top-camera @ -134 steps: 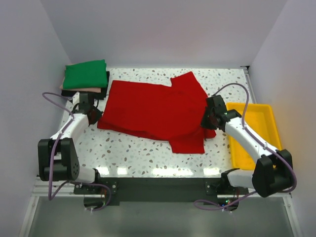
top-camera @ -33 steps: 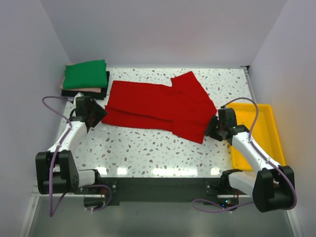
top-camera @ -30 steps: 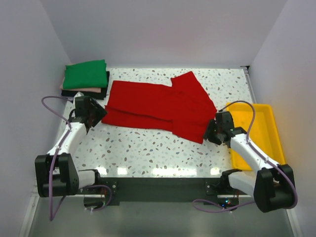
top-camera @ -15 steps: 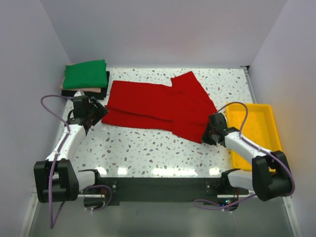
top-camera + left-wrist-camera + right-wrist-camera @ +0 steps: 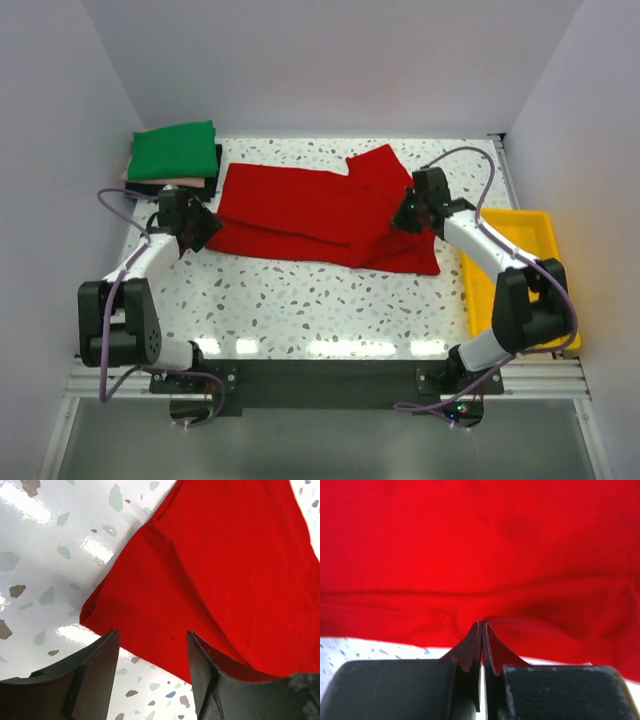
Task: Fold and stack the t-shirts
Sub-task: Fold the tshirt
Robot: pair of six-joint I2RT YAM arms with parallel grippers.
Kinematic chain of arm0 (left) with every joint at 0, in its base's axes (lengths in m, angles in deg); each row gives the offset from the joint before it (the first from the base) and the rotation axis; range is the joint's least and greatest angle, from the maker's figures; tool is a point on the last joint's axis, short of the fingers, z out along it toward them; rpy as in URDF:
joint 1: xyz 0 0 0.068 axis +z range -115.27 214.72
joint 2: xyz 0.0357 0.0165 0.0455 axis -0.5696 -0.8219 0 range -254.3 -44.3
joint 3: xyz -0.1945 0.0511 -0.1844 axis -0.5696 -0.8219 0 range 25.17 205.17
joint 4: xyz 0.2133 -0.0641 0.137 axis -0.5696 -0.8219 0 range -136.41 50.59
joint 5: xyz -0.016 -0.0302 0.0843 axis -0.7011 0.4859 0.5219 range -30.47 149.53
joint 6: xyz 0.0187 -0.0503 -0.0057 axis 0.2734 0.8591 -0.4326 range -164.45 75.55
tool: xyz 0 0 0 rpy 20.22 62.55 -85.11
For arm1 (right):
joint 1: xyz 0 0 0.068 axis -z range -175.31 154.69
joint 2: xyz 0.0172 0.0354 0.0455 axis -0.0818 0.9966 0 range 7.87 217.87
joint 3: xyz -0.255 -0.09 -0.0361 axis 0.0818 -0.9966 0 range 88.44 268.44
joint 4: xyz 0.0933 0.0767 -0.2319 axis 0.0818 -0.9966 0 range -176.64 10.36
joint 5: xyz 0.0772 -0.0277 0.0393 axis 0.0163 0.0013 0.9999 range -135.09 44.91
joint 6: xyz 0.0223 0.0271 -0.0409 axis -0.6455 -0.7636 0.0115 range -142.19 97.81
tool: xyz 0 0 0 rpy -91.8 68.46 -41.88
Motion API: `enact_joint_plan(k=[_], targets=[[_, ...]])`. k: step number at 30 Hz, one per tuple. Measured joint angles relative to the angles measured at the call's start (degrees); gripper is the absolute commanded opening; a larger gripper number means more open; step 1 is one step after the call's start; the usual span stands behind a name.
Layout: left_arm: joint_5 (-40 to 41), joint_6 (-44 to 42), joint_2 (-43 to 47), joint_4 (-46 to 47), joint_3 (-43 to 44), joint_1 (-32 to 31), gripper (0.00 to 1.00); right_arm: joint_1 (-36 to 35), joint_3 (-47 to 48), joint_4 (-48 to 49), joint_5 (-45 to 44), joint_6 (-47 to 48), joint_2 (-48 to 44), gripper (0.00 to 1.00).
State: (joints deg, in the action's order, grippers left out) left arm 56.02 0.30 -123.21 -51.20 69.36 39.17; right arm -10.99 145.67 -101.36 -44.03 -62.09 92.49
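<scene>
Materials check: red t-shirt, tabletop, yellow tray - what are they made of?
red t-shirt: soft matte cloth, creased and folded.
tabletop: glossy speckled terrazzo-look surface, glare patches; laminate or stone unclear.
yellow tray: likely rigid moulded plastic, smooth uniform colour.

Yellow plastic tray [image 5: 542,230] at right edge of speckled white table [image 5: 300,295]; pale walls around.

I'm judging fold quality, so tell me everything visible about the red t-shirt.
The red t-shirt is bright, plain soft cloth, lying flat on the speckled table, folded lengthwise into a long, layered band with a sleeve jutting toward the far edge. Shallow creases run along it. The right end effector is shut on a pinch of its right part; the open left end effector straddles its left corner.
</scene>
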Motion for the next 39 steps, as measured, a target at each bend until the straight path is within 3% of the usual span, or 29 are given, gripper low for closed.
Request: enact_joint_plan(k=[6,11,24,39], targets=[[-0.44,0.7,-9.51,0.94,5.51,0.0,0.59,0.94,13.33,-0.42,2.19,0.07,12.52,0.0],[-0.59,0.68,-15.08,1.11,10.43,0.0,0.58,2.8,17.18,-0.7,4.46,-0.07,18.16,0.0],[0.44,1.14,-18.58,1.49,12.41,-0.02,0.56,8.94,20.02,0.96,7.15,-2.6,18.82,0.0],[4.04,2.21,-19.41,1.22,10.29,-0.42,0.55,11.28,19.87,7.39,10.49,-5.11,20.83,0.0]])
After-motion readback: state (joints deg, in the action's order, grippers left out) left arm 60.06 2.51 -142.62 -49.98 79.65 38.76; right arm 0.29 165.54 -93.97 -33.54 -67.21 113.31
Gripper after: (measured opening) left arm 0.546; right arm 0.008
